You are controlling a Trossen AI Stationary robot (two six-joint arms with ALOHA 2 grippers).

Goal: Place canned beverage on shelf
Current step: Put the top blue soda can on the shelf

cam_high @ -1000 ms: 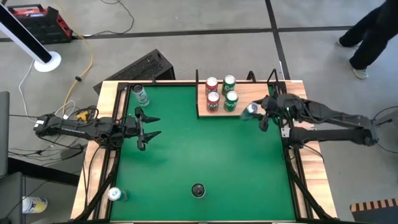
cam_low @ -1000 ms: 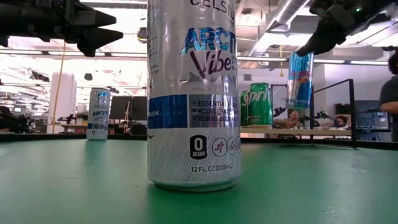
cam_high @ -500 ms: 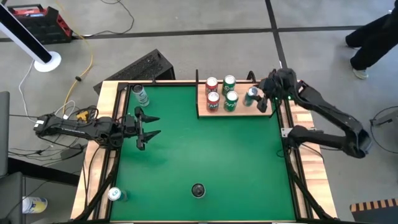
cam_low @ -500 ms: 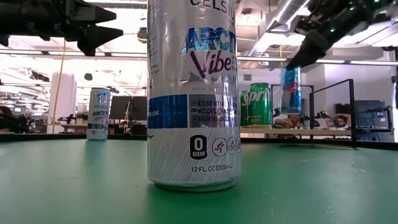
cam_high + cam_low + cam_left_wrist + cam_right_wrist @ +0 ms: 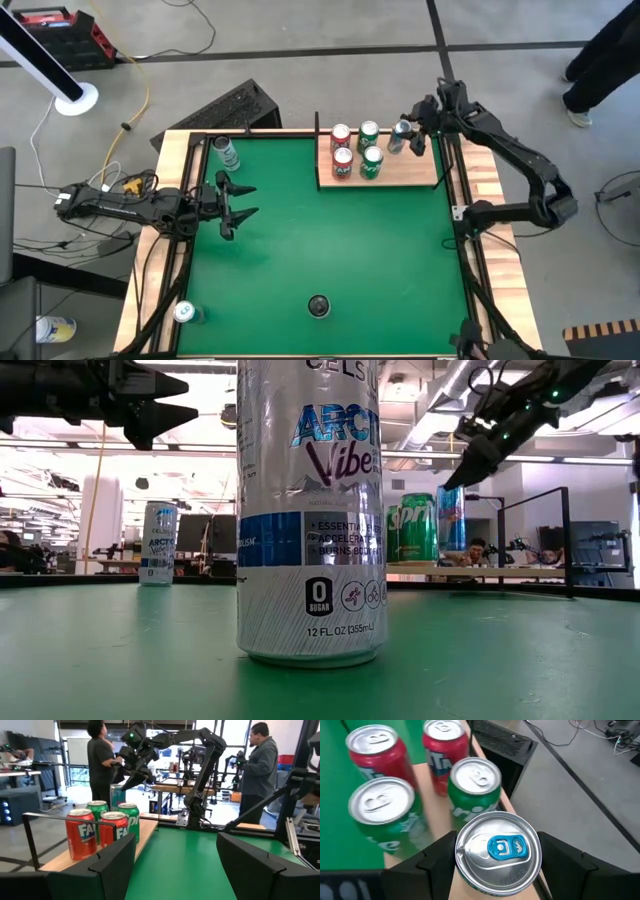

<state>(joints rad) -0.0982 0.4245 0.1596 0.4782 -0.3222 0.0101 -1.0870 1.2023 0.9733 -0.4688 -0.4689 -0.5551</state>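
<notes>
My right gripper (image 5: 498, 870) is shut on a silver and blue can (image 5: 498, 847) at the far right part of the light-wood shelf (image 5: 410, 172), right of the green cans. The can also shows in the high view (image 5: 401, 135) and the low view (image 5: 450, 518). Two red cans (image 5: 342, 148) and two green cans (image 5: 370, 145) stand on the shelf's left half. My left gripper (image 5: 243, 203) is open and empty at the table's left side. My right gripper pinches the can's side wall just under its top rim (image 5: 465, 870), one finger (image 5: 437, 857) on each side. The fingers come slanting down from the table's right (image 5: 475, 455). The can is upright; I cannot tell whether its base touches the shelf.
A silver can (image 5: 226, 152) stands at the table's far left, another (image 5: 186, 312) at its near left. A tall silver can (image 5: 310, 510) stands close before the low camera. Black posts (image 5: 442, 125) rise at the shelf's edges. People show in the room behind (image 5: 102, 757).
My right gripper has carried the can from beyond the shelf's near right corner toward the table's far edge, over the shelf, to beside the far green can. The can has come from tilted to upright. The gripper has stayed shut on it.
</notes>
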